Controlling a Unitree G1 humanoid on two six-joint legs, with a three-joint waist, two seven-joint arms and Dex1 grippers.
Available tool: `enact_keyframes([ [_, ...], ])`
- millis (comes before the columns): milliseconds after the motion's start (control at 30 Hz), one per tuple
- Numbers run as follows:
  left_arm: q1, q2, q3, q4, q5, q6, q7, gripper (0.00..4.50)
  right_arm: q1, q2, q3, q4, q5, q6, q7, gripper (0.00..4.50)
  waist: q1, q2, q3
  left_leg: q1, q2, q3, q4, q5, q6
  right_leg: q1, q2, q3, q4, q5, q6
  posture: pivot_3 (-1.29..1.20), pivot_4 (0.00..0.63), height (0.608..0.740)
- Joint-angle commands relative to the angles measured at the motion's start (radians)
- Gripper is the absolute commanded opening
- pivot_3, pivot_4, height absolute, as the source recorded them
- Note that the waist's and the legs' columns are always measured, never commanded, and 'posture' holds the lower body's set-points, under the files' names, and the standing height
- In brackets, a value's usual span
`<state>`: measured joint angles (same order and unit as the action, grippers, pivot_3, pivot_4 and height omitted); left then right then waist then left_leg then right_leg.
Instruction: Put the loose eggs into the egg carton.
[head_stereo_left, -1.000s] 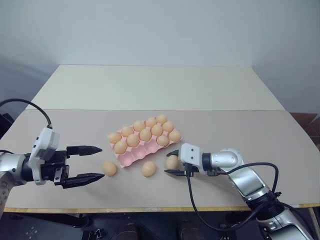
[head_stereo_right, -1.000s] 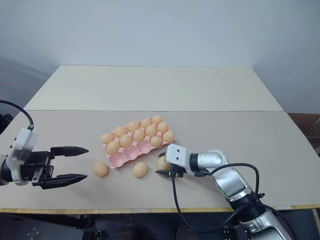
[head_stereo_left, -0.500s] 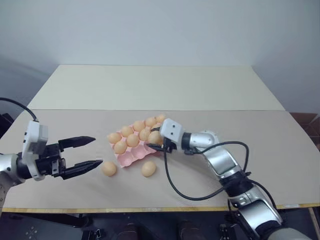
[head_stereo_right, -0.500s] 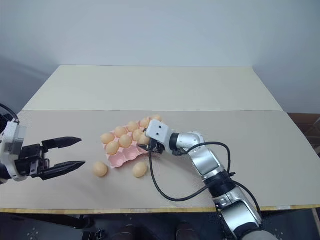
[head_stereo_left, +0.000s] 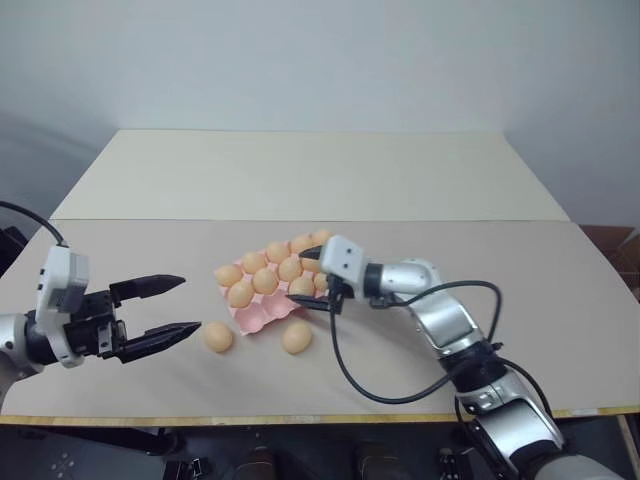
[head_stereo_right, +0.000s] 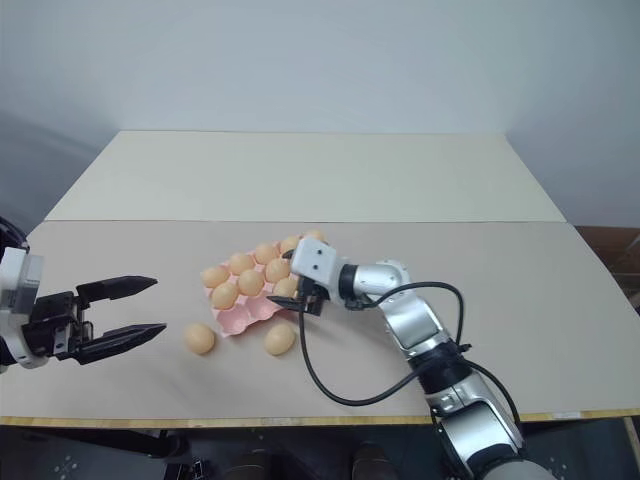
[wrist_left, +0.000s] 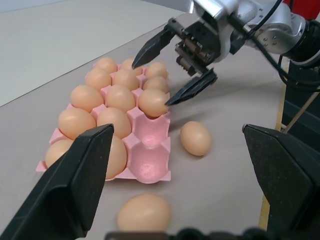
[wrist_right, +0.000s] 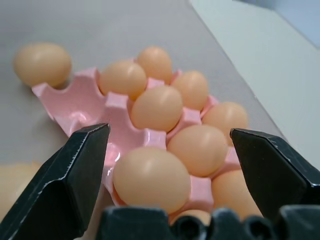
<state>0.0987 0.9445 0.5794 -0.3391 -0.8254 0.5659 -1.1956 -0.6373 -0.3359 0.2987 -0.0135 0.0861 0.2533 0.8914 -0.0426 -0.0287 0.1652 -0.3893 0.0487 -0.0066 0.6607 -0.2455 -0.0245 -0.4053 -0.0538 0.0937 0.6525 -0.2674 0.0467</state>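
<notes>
The pink egg carton (head_stereo_left: 262, 318) lies mid-table and holds several eggs. Two of its front cups (wrist_left: 150, 167) are bare. My right gripper (head_stereo_left: 311, 279) is open and hovers over the carton's front right part. An egg (wrist_right: 151, 177) sits in the cup below, between its fingers, and they do not touch it. Two loose eggs lie on the table in front of the carton, one (head_stereo_left: 218, 336) to the left and one (head_stereo_left: 296, 338) to the right. My left gripper (head_stereo_left: 190, 305) is open and empty. It stands left of the left loose egg and points toward it.
A seam (head_stereo_left: 150, 221) runs across the beige table behind the carton, with a paler tabletop (head_stereo_left: 320, 170) beyond it. The right arm's black cable (head_stereo_left: 345, 375) loops over the table to the right of the right loose egg. The table's front edge (head_stereo_left: 300, 418) is close.
The right gripper carried an egg from the table up to the carton and opened. That egg now rests in a front cup. The left gripper has hardly moved.
</notes>
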Motion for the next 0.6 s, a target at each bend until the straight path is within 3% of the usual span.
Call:
enact_keyframes([
  [33,0.002,0.023,0.045,-0.008,-0.006,0.004,-0.002,4.5,0.062,-0.064,-0.092,-0.136,0.104,0.038,0.049,4.47,0.002,0.0,0.0,0.0,0.0,0.0,0.0,0.0,0.0,0.0,0.0,0.0,0.0,0.0,0.0,0.0,0.15,0.74],
  [367,0.114,0.025,0.133,-0.035,-0.006,0.017,-0.039,4.5,0.318,-0.439,-0.388,-0.351,0.363,0.122,0.259,4.47,-0.01,0.0,0.0,0.002,0.001,0.001,-0.001,0.0,0.0,0.001,0.001,0.001,-0.002,0.0,-0.001,0.0,0.15,0.74],
  [600,0.143,0.032,0.16,-0.043,-0.007,0.019,-0.043,4.5,0.391,-0.528,-0.457,-0.36,0.407,0.115,0.284,4.47,-0.006,0.0,0.0,0.002,0.001,0.001,-0.001,0.0,0.0,0.002,0.001,0.001,-0.003,0.0,-0.001,0.0,0.15,0.74],
])
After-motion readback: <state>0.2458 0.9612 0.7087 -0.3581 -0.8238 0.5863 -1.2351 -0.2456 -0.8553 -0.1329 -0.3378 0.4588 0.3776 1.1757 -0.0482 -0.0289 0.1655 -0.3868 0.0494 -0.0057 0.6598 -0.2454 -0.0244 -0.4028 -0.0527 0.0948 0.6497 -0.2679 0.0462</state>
